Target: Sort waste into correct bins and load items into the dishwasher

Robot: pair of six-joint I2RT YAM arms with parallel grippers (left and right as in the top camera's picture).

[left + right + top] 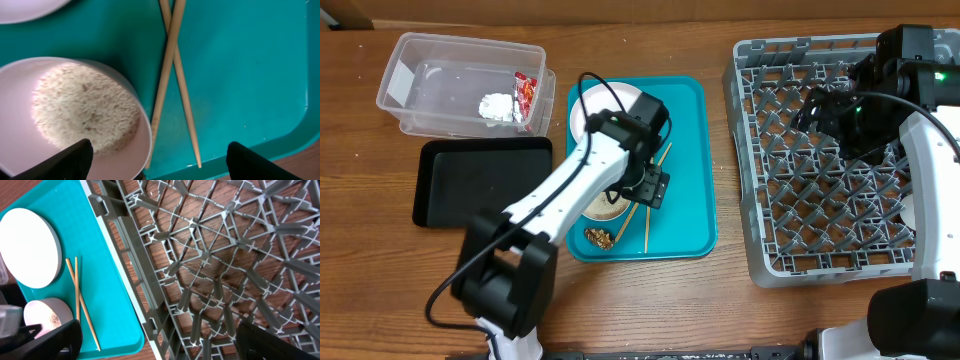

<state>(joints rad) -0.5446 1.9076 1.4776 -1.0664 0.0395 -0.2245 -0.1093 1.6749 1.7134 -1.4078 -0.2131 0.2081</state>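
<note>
My left gripper (655, 188) (160, 162) is open low over the teal tray, one finger over a white bowl (75, 100) of rice grains (85, 107), the other over bare tray. Two crossed wooden chopsticks (172, 80) (650, 205) lie between the fingers. A white plate (605, 105) (27, 247) lies at the tray's back. A brown food scrap (599, 237) lies at the tray's front. The clear tub (420, 85) holds a white paper wad (497, 106) and a red wrapper (526, 95). My right gripper (817, 108) (160, 342) is open and empty above the grey dish rack (820, 200) (215, 270).
The teal serving tray (685, 160) (240, 65) (107, 295) sits mid-table between the bins and the rack. The shallow black tray (480, 180) lies in front of the clear tub. The rack's upright pegs stand under my right gripper.
</note>
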